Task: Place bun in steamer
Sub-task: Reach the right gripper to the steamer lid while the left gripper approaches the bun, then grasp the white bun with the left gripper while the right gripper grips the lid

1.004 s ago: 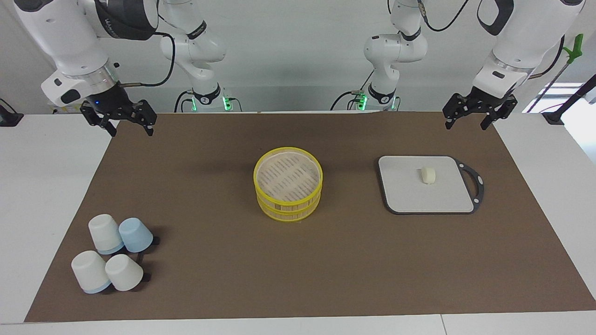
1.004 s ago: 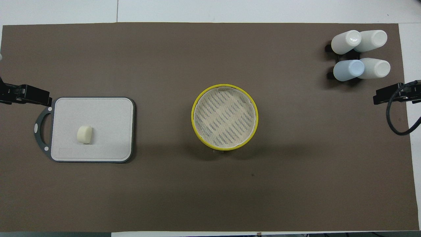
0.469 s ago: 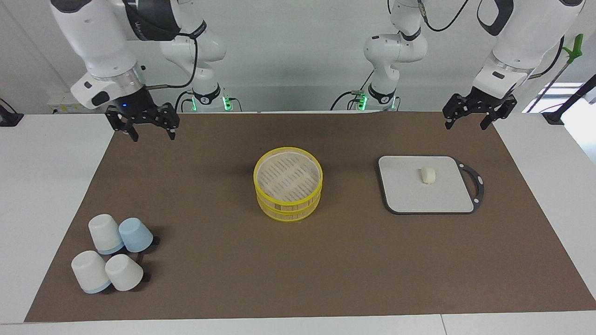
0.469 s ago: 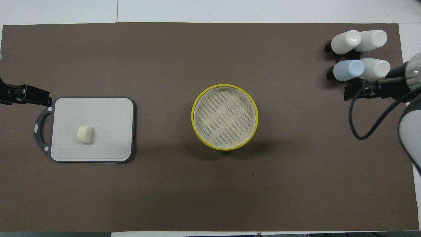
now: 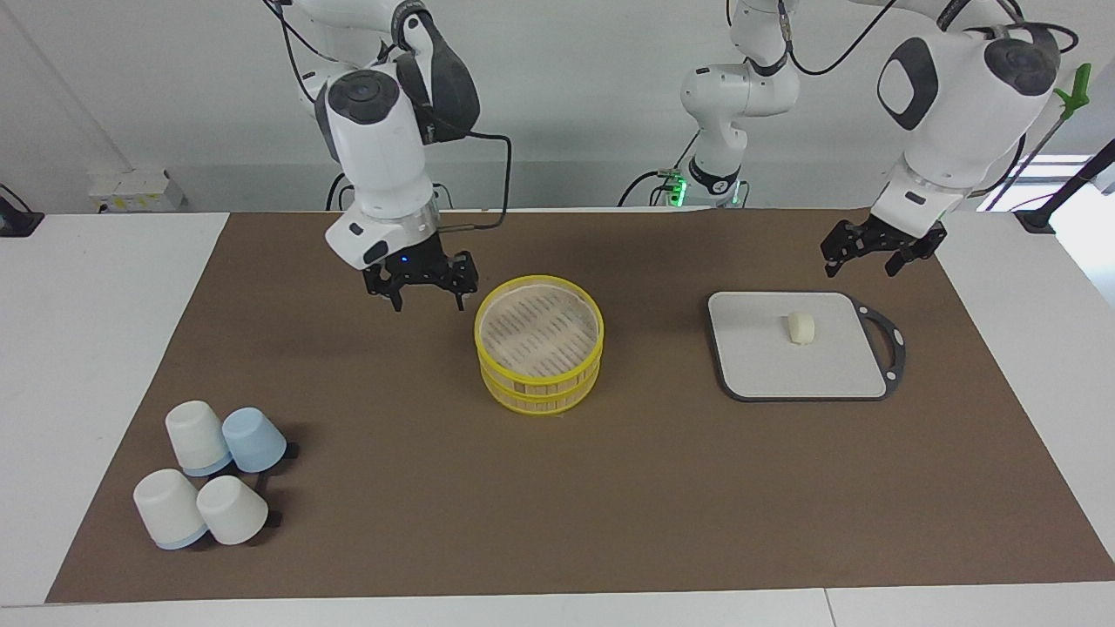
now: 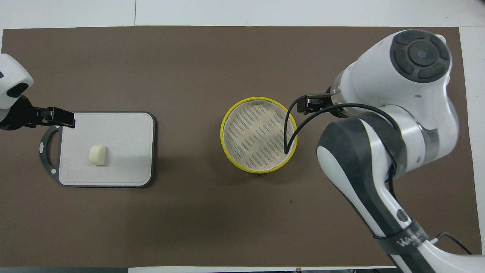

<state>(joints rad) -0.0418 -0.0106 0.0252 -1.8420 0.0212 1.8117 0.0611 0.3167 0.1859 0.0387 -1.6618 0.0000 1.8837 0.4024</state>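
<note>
One round, shallow steamer (image 5: pixel 538 353) with bright yellow rims, pale wooden sides and a slotted floor stands in two stacked tiers at the middle of the brown mat (image 5: pixel 610 505) on the worktop; its top tier holds nothing. One small cream-white, blocky bun (image 5: pixel 800 328) lies on the single grey board with a black handle (image 5: pixel 784 370), toward the left arm's end of the worktop and well apart from the steamer. Four upturned cups (image 5: pixel 212 475), three white and one pale blue, cluster toward the right arm's end, farther from the robots than the steamer. The right gripper (image 5: pixel 423 296) hangs just beside the steamer's rim, above the mat, jaws wide and holding nothing. The left gripper (image 5: pixel 877 253) hangs above the mat at the board's handle end, jaws wide and holding nothing.
</note>
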